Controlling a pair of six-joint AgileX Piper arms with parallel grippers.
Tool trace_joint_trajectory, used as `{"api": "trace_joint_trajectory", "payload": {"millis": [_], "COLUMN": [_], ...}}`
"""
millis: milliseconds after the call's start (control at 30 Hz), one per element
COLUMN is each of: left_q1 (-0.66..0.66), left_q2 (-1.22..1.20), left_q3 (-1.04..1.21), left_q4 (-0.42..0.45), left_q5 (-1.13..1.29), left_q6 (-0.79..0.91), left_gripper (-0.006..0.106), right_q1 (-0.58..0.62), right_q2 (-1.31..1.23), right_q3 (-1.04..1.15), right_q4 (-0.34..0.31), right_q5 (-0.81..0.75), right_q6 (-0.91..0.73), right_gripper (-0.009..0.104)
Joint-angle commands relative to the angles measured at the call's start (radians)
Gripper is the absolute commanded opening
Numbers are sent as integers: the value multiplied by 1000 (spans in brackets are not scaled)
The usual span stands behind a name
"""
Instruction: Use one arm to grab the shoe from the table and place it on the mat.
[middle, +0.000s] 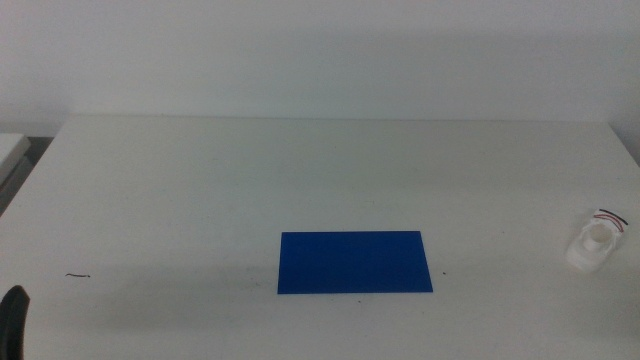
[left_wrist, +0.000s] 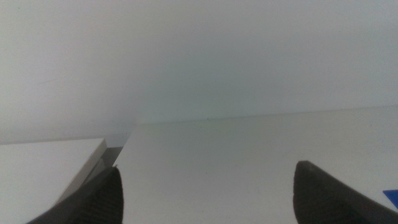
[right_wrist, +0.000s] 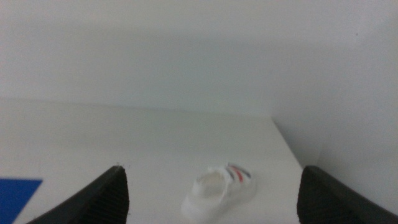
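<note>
The white shoe (middle: 594, 242) with black and red straps stands on the white table (middle: 200, 190) near its right edge. The dark blue mat (middle: 354, 262) lies flat at the front middle, well left of the shoe. My right gripper (right_wrist: 212, 168) is open and empty, out of the middle view. In its wrist view the shoe (right_wrist: 219, 191) lies on the table some way ahead of the jaws, with a mat corner (right_wrist: 15, 193) off to one side. My left gripper (left_wrist: 208, 169) is open and empty, and shows only as a black stub (middle: 14, 318) at the bottom left.
A second white surface (middle: 10, 150) adjoins the table's left edge across a narrow gap, also in the left wrist view (left_wrist: 43, 162). A thin dark thread (middle: 78, 275) lies on the table at front left. A pale wall stands behind the table.
</note>
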Motion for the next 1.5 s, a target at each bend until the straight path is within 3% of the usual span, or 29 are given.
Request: {"api": "trace_joint_trajectory", "payload": {"millis": [0, 167, 300, 433, 533, 733, 833, 1133, 1267, 1467], "left_q1": [-1, -1, -1, -1, -1, -1, -1, -1, -1, -1], "left_q2": [5, 5, 5, 5, 5, 5, 5, 5, 5, 5], "left_q3": [1, 1, 1, 1, 1, 1, 1, 1, 1, 1], "left_q4": [-4, -4, -4, -4, -4, -4, -4, -4, -4, -4], "left_q5": [-12, -12, -12, -12, -12, -12, -12, -12, -12, -12], "left_q6": [-3, -3, -3, -3, -3, -3, -3, -3, -3, -3], "left_gripper": [94, 94, 94, 94, 94, 94, 94, 94, 94, 94], "right_q1": [-4, -4, -4, -4, -4, -4, -4, -38, -64, -64], "right_q2": [-5, 11, 137, 331, 501, 905, 1101, 1494, 1621, 1774], "right_q3": [0, -212, -376, -575, -725, -1004, -1097, -1183, -1189, -1189], "right_q4": [0, -2, -10, 14, 47, 21, -30, -22, -58, -66], "right_q5": [48, 372, 411, 601, 792, 1039, 1023, 822, 773, 640], "right_q6": [-7, -7, -7, 7, 99, 417, 449, 653, 753, 771], "right_gripper": [93, 93, 93, 93, 93, 93, 93, 93, 93, 93]}}
